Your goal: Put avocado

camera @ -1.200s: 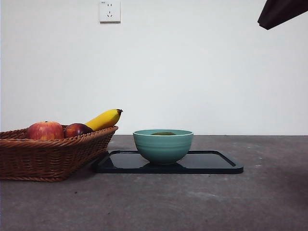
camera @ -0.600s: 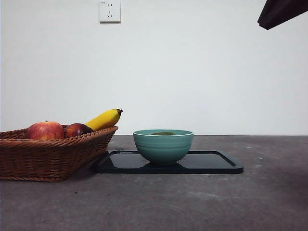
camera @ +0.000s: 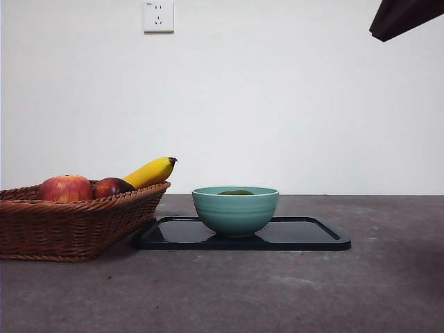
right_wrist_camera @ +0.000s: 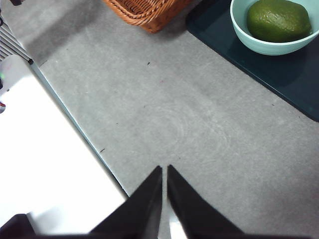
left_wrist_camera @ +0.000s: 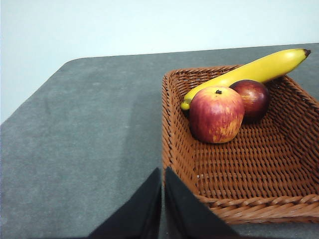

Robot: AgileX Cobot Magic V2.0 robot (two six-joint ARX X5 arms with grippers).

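Note:
The dark green avocado (right_wrist_camera: 278,20) lies inside the teal bowl (camera: 235,210), which stands on the black tray (camera: 305,234); in the front view only its top (camera: 236,192) shows above the rim. The bowl (right_wrist_camera: 249,37) and tray (right_wrist_camera: 279,74) also show in the right wrist view. My right gripper (right_wrist_camera: 164,169) is shut and empty, held high over bare table away from the bowl; its arm shows as a dark tip (camera: 402,17) at the top right corner of the front view. My left gripper (left_wrist_camera: 163,172) is shut and empty beside the wicker basket (left_wrist_camera: 174,149).
The wicker basket (camera: 69,222) stands left of the tray and holds two red apples (camera: 65,188) (camera: 111,186) and a yellow banana (camera: 150,171). A white surface (right_wrist_camera: 45,164) borders the table edge in the right wrist view. A wall socket (camera: 158,15) is on the back wall.
The dark arm tip at the top right corner of the front view has not moved. My left gripper has come down and turned a little; nothing else has moved.

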